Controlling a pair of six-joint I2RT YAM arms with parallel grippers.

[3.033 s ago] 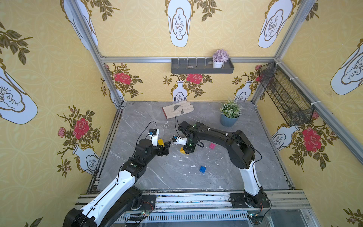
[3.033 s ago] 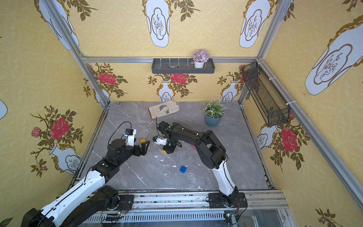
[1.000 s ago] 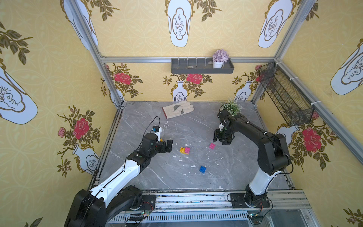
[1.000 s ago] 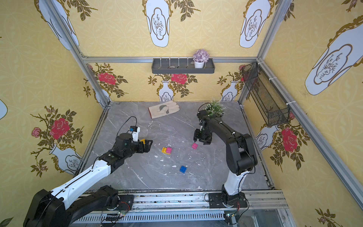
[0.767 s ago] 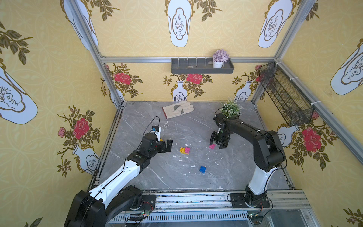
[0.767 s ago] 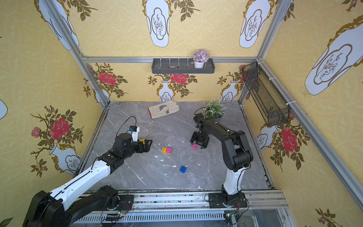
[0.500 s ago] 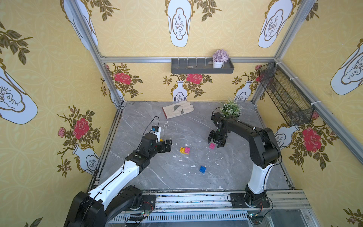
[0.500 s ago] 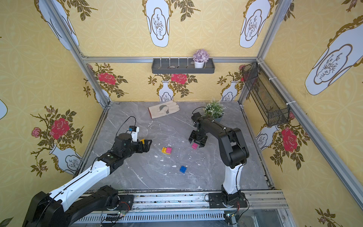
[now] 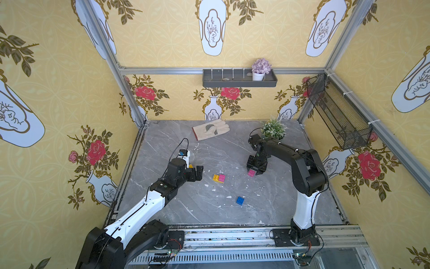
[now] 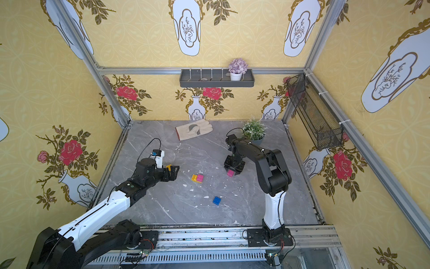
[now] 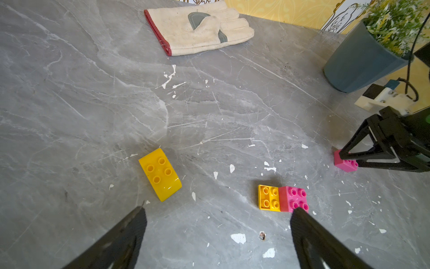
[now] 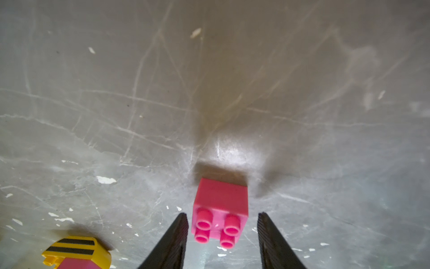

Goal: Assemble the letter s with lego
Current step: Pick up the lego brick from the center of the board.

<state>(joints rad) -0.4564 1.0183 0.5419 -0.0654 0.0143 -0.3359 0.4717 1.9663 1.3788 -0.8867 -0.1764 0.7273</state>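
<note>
The left gripper [image 11: 218, 213] hovers low toward the left edge of the grey table [image 9: 176, 209], jaws spread wide and empty. A loose yellow oblong brick [image 11: 160, 174] lies just beside its fingers on the far side. Bare tabletop runs from there to the work glove [image 9: 210, 132] at the far edge. Near the middle, a joined yellow-and-pink pair [image 9: 219, 178] sits flat. The blue square brick [image 9: 240, 200] lies alone nearer the front, with open surface all round. Further right, the right gripper [image 12: 222, 215] points down over the loose pink square brick [image 12: 220, 202], jaws parted at either side with a thin gap at each face, gripping nothing. A potted plant [image 9: 273, 130] stands behind that arm near the far right corner.
</note>
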